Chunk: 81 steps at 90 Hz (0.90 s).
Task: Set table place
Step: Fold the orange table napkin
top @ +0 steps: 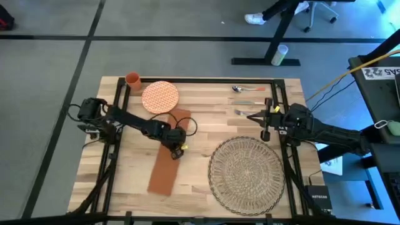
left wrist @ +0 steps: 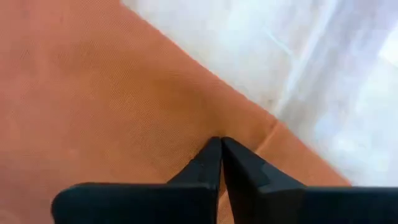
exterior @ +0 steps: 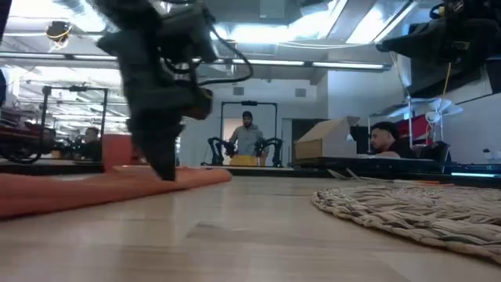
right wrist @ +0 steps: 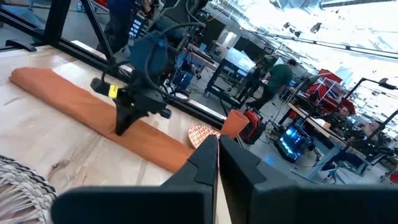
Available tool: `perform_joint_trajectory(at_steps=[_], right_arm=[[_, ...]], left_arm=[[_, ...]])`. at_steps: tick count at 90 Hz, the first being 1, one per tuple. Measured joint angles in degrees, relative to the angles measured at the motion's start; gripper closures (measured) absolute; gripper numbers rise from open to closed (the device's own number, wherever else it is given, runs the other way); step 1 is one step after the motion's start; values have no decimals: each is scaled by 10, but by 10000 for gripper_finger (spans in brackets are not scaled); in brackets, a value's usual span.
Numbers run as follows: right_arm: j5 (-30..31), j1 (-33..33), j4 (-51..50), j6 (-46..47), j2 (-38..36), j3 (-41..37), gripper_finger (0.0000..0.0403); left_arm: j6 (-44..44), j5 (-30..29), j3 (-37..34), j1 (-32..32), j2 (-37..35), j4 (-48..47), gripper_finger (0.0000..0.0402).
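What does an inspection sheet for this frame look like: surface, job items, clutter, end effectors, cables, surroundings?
Surface: plank table, black rails.
Job's things: woven mat at the right front; orange plate, napkin, cup, cutlery.
Clutter: nothing seen.
End effectors: left end effector shut, tips on the napkin; right end effector shut, above the table near the cutlery.
Cables: yellow cable off the table's right.
Surroundings: people beyond the table.

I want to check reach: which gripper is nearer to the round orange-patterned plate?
Left. The left gripper is shut on the rust-orange rectangular napkin, just below the round orange-patterned plate in the high view. The right gripper waits shut, far across the table, beside the cutlery.
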Motion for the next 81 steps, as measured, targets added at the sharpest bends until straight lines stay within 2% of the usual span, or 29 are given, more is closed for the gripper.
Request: perform_joint_trajectory(at_steps=[22,36,49,68,81], right_arm=[[0,0,-7,-1,0,11,402],[-5,0,-28,-1,0,26,402],[-5,0,-69,-1,0,43,402],[-5,0,-71,-1,0,43,402],[-5,0,-78,-1,0,43,402]], left_arm=[[56,-15,71,1,-6,-163,401],[43,-8,76,-29,-6,-220,401],[-3,1,76,-74,-7,-268,401],[-73,35,53,-135,-7,-211,401],[-105,40,22,-152,-7,-124,401]])
